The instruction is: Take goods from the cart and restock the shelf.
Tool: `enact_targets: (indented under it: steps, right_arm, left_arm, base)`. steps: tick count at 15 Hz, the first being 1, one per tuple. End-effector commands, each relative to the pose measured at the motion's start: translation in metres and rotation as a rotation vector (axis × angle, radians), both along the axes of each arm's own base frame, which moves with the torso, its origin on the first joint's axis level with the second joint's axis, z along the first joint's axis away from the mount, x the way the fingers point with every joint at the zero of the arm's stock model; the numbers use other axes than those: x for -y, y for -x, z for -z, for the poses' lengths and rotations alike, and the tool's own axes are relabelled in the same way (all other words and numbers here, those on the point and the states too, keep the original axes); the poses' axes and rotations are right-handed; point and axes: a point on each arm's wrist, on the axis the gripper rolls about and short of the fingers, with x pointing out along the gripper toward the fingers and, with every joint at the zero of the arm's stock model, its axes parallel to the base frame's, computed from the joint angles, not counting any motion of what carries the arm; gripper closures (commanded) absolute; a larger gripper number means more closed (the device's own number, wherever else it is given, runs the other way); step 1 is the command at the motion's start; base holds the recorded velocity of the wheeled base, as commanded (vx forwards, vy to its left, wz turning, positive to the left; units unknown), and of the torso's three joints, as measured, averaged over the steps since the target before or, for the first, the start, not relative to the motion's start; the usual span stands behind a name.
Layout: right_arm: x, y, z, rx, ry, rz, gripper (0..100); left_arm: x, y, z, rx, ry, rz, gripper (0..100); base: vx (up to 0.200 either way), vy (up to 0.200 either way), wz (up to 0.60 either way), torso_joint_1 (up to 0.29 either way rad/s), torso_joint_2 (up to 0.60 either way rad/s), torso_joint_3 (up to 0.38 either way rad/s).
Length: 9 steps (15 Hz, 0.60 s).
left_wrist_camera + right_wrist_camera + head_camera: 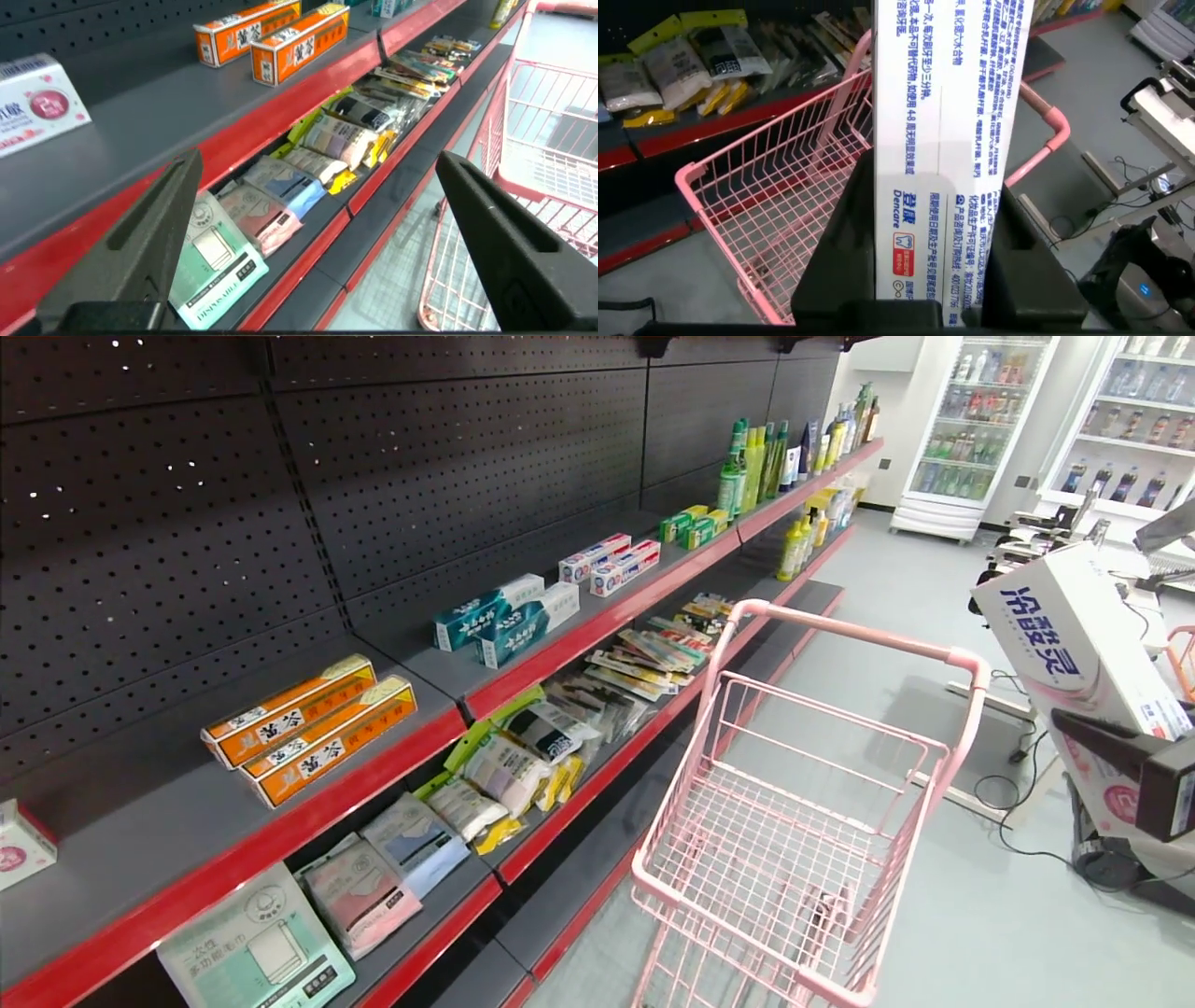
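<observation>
The right end effector [936, 224] pinches a long white box [1064, 625], holding it up in the air just right of the pink cart [845, 633]. The left end effector [320, 168] hangs spread wide beside the shelf [233, 873], near two orange boxes [308, 728].

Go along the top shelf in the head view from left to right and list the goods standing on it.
White and pink box → orange boxes → teal boxes → white, red and blue boxes → small green boxes → green and yellow bottles.
</observation>
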Motion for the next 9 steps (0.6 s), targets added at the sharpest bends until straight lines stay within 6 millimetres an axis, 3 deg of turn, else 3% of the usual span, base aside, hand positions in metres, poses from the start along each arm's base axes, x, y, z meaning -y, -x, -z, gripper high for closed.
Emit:
enact_targets:
  steps: [1,9]
  right_arm:
    - [-0.0001,-0.0001,0.0003,-0.001,0.000,-0.001,100]
    - [-0.0001,-0.0001,0.0003,0.000,0.008,-0.003,100]
  left_arm:
    - [0.0000,-0.0001,-0.0001,-0.001,0.000,0.000,0]
    - [0.0000,-0.0001,-0.0001,-0.001,0.000,0.000,0]
  base:
    - [0.000,0.000,0.00,0.163,-0.34,-0.188]
    - [0.000,0.000,0.00,0.172,-0.35,-0.182]
